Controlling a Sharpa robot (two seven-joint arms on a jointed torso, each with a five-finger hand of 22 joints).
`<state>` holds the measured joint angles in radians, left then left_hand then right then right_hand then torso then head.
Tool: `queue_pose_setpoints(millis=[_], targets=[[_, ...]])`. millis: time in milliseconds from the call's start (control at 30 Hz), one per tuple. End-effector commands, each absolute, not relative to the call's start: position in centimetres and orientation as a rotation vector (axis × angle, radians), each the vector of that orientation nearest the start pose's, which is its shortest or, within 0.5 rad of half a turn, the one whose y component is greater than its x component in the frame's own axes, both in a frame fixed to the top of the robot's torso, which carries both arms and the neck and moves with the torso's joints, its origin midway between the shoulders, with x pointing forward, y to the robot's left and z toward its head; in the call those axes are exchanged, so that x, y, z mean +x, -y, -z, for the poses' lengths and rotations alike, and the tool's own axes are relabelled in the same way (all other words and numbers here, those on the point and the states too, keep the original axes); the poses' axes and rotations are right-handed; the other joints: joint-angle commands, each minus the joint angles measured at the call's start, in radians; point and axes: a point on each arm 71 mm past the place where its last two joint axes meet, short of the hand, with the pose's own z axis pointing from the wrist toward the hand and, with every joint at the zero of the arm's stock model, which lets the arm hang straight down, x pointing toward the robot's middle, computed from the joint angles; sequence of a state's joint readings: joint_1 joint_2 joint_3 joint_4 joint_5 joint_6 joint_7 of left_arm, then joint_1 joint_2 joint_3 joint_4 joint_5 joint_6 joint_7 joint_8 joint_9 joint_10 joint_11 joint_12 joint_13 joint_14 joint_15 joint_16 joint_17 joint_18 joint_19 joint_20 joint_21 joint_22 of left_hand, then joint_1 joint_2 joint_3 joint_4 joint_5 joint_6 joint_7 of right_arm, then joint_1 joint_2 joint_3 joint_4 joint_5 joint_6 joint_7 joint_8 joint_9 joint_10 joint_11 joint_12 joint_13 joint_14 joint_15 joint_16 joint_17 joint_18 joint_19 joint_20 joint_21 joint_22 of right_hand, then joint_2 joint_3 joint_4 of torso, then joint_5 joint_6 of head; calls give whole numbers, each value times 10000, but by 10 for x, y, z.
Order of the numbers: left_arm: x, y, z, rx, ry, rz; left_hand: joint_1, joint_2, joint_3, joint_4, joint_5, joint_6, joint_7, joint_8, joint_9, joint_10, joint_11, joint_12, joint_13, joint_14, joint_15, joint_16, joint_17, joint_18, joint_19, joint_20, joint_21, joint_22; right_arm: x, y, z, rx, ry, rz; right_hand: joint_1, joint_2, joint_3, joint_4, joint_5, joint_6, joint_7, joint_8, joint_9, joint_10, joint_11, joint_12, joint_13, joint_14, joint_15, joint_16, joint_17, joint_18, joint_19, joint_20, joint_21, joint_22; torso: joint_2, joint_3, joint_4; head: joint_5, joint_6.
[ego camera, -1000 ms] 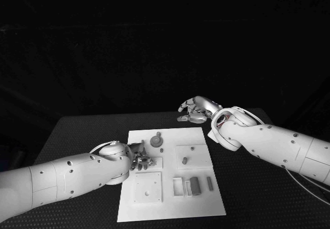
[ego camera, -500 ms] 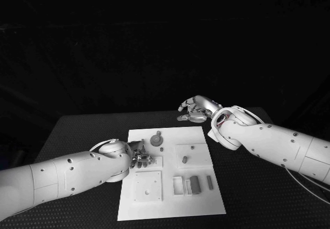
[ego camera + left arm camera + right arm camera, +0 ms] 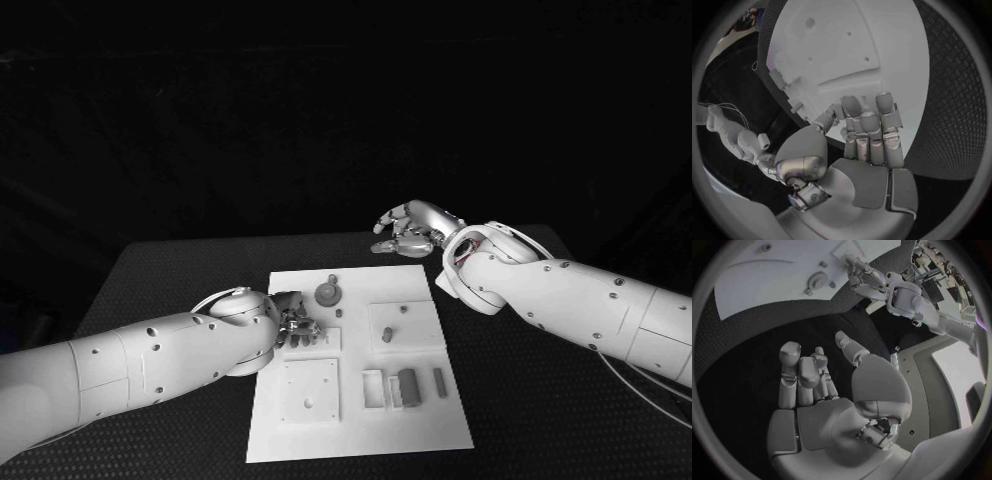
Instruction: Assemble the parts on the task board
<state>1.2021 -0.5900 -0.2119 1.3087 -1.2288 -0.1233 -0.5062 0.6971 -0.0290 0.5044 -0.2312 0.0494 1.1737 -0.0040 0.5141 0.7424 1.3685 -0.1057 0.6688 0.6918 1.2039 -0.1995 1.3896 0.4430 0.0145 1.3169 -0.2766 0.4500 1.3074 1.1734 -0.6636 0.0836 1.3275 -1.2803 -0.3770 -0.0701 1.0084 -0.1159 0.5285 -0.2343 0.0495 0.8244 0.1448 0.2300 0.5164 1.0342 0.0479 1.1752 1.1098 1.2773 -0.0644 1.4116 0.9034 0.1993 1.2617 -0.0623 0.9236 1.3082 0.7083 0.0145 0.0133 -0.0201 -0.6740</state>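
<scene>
The white task board [image 3: 361, 440] lies in the middle of the black table. My left hand [image 3: 293, 330] hovers at the board's left edge, fingers bent side by side and thumb apart, with nothing seen in it [image 3: 870, 135]. A round grey disc part [image 3: 329, 295] lies just beyond it, with a small peg [image 3: 339, 312] beside. Another peg [image 3: 387, 335] stands on a raised square. My right hand [image 3: 411, 230] hangs over bare table past the board's far right corner, loosely curled and holding nothing [image 3: 811, 380]. From the right wrist I see the board [image 3: 754, 285], the disc [image 3: 819, 279] and my left hand [image 3: 867, 280].
Grey bars [image 3: 408, 385] lie beside open white trays near the board's front right. A white square block [image 3: 310, 390] with holes lies at the front left. Black table [image 3: 548, 420] surrounds the board on every side.
My left hand has stayed in place. The right hand and the parts have not moved.
</scene>
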Motion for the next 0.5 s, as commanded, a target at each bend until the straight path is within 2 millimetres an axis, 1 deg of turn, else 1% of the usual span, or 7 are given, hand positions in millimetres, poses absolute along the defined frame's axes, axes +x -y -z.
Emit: queue_pose_setpoints(millis=[33,100,200,300,500], targets=[[493,-157,279,-766,-21741,3062,-73,32,-55,-30,-11,-58,12,43,16,-61,40,6,-8,-54,-50,44,-18,-29,-39,-10,29,199,531,169,164,904,-15738,-7827,-97,6,-5,42,40,-112,189,16,7,-84,16,10,-11,-18,31,-59,8,625,-12,-75,-61,130,3,2,2,-6,-10],[493,-157,279,-778,-21816,3063,-62,10,-70,-62,-11,-67,14,39,17,-70,41,2,-11,-61,-48,43,-27,-28,-47,-10,24,197,531,169,164,905,-15749,-7823,-100,7,-5,46,40,-112,189,16,7,-84,16,10,-12,-18,31,-60,8,624,-12,-75,-62,130,1,2,5,-7,-10],[492,-157,280,-900,-21930,3131,21,-90,-91,-188,-11,-97,23,26,17,-98,49,-11,-19,-84,-42,41,-53,-24,-63,-9,13,194,531,169,165,904,-15756,-7824,-103,6,-6,48,40,-112,189,15,7,-84,16,10,-12,-18,31,-61,8,625,-12,-75,-63,130,-1,0,9,-14,-19],[492,-158,280,-1030,-21945,3164,166,-114,-73,-322,-11,-145,46,1,16,-139,66,-32,-33,-122,-25,28,-92,-31,-89,2,-9,188,531,169,165,901,-15768,-7824,-104,7,-6,50,40,-113,189,15,7,-84,16,10,-13,-18,31,-61,8,625,-12,-75,-64,130,-2,-2,10,-12,-21],[494,-159,279,-1246,-21817,3201,240,-141,-75,-386,-11,-241,89,-49,7,-223,104,-82,-61,-184,11,-9,-146,-50,-150,23,-57,172,531,169,165,910,-15771,-7815,-106,7,-6,53,40,-113,190,14,7,-85,16,10,-14,-18,31,-62,8,624,-11,-75,-65,130,-2,-6,8,-18,-20]])
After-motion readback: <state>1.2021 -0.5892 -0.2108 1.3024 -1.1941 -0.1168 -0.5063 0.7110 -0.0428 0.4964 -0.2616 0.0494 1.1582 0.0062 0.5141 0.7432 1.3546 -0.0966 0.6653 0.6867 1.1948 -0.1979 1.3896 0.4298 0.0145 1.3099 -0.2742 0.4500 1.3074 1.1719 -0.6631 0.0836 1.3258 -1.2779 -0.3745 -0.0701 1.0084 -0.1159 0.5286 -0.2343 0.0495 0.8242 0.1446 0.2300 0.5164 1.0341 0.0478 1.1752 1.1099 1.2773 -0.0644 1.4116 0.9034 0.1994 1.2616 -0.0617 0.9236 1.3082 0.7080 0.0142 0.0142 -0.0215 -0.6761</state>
